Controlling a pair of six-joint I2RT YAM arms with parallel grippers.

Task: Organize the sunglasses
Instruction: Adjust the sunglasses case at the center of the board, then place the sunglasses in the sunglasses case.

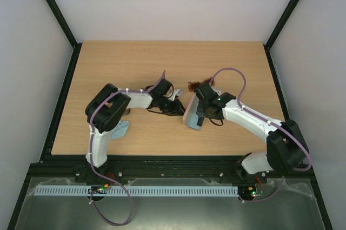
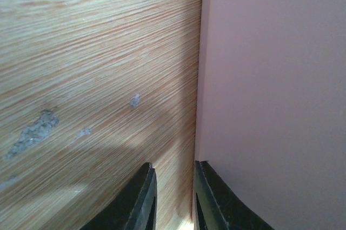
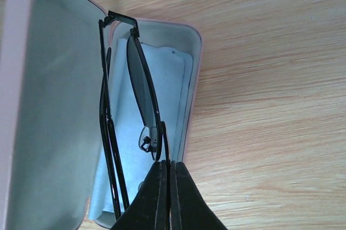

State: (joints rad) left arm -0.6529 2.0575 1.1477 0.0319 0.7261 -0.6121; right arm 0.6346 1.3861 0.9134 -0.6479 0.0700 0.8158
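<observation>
The black wire-framed aviator sunglasses [image 3: 141,86] hang folded inside the open pink case [image 3: 32,105], above its pale blue lining [image 3: 167,84]. My right gripper [image 3: 168,163] is shut on the thin frame near the nose bridge. In the top view the right gripper [image 1: 199,119] is over the pink case [image 1: 189,117] at mid-table. My left gripper [image 2: 173,163] is open and low over the wood, its right finger [image 2: 216,203] against the edge of the pink case [image 2: 270,78]; it sits left of the case in the top view [image 1: 177,108]. The reddish-brown pair is not clearly visible.
A small reddish-brown thing [image 1: 193,85] peeks out behind my right wrist; I cannot tell what it is. A pale blue cloth [image 1: 122,128] lies by the left arm near the table's front edge. Black frame posts stand at the table's sides.
</observation>
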